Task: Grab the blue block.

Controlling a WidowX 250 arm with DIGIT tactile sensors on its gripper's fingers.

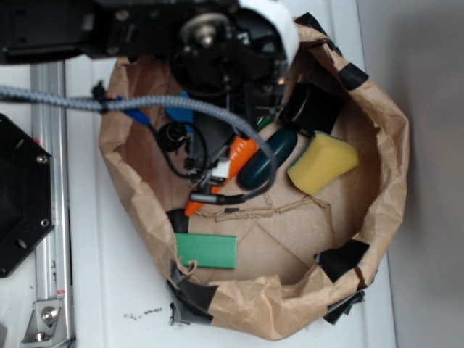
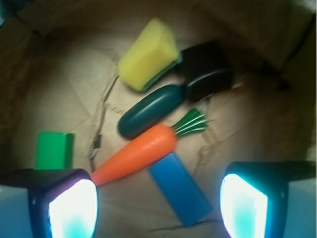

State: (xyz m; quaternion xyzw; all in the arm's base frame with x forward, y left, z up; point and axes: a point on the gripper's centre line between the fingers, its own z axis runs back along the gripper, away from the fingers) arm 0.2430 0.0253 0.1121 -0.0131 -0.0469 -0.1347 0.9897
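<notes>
Jaws spread above blue block [image 2: 180,189]; exterior view mostly hides it.

Light is falling evenly from overhead in the exterior view, washing the white table [image 1: 428,109] nearly flat, while the arm [image 1: 217,43] is casting a dim patch over the bag [image 1: 377,217] floor beneath it. The wrist view is looking softer throughout, blurring towards every edge. The fingers [image 2: 74,208] are glaring white-cyan, blown out and out of focus. Ahead of the gripper [image 2: 158,206], the sponge [image 2: 148,54] is catching bright light; the bag's corners beyond it are sinking into brown shadow.
</notes>
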